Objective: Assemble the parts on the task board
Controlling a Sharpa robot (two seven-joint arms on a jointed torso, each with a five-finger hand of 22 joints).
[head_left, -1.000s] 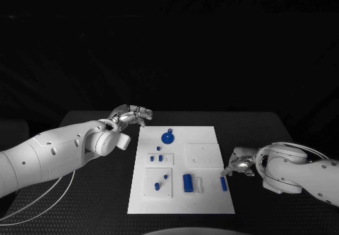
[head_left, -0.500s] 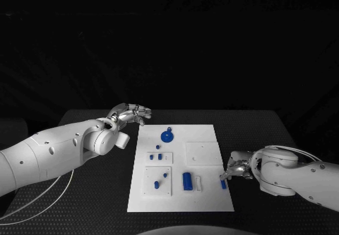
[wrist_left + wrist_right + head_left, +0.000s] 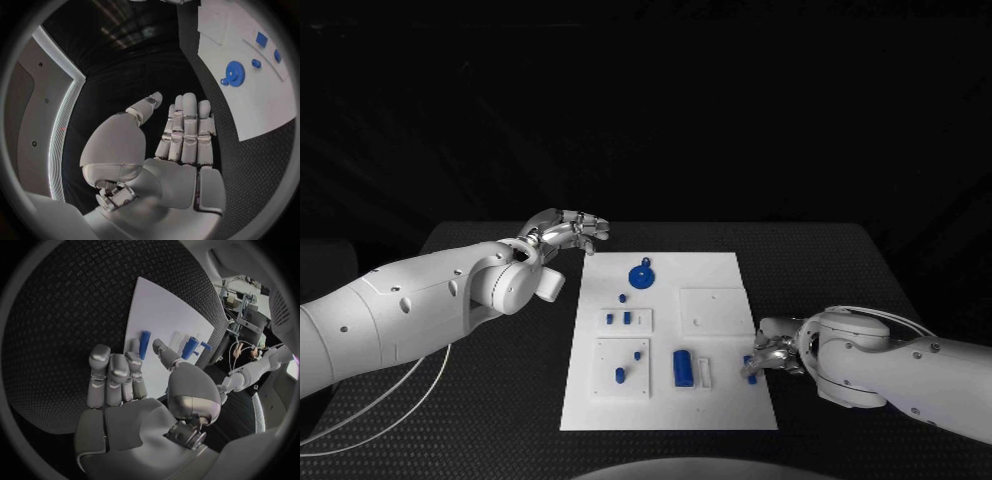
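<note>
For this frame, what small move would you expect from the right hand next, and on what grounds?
Probably a short reach to close its fingers on the blue bar at the task board's near right edge. The right hand hovers right beside that bar, fingers apart and holding nothing, and the right wrist view shows the bar just beyond its fingertips. The left hand waits off the board's far left corner.

The task board (image 3: 718, 275) lies mid-table, left robot hand (image 3: 568, 232) behind-left, right robot hand (image 3: 772, 355) at its right edge.
</note>
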